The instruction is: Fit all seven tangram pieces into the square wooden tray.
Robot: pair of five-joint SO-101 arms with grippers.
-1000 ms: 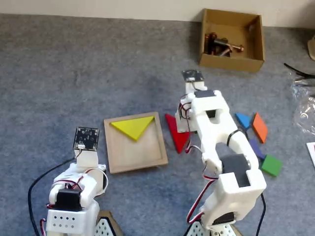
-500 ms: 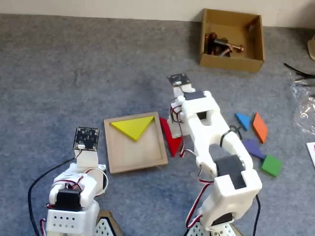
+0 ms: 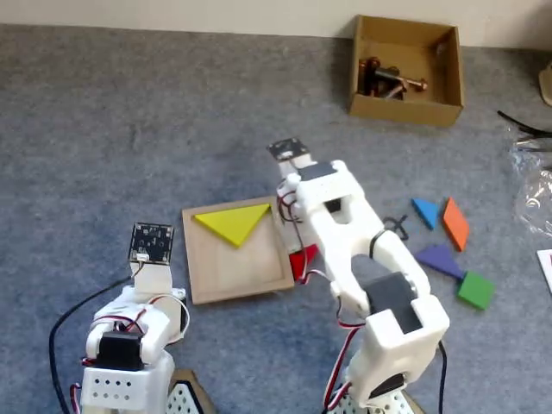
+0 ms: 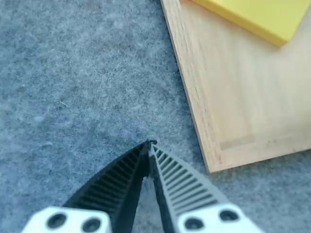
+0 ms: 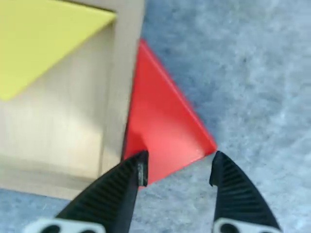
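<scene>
The square wooden tray (image 3: pixel 195 259) lies on the grey carpet with a yellow triangle (image 3: pixel 231 222) in its far part. A red triangle (image 5: pixel 165 121) lies along the tray's right rim (image 5: pixel 119 97), touching it. My right gripper (image 5: pixel 178 165) is shut on the red triangle's broad end, one finger at each side. Part of the red triangle (image 3: pixel 304 259) shows under the right arm. My left gripper (image 4: pixel 149 143) is shut with nothing in it, low over the carpet beside the tray's near left corner (image 4: pixel 214 145).
To the right lie a blue triangle (image 3: pixel 424 210), an orange parallelogram (image 3: pixel 455 223), a purple triangle (image 3: pixel 442 257) and a green square (image 3: pixel 475 290). A cardboard box (image 3: pixel 405 108) with metal parts stands at the back right. A plastic bag (image 3: pixel 535 194) is at the right edge.
The right arm has swung left and carried the red triangle up against the tray's right rim. The purple triangle is now uncovered. The left arm has kept still.
</scene>
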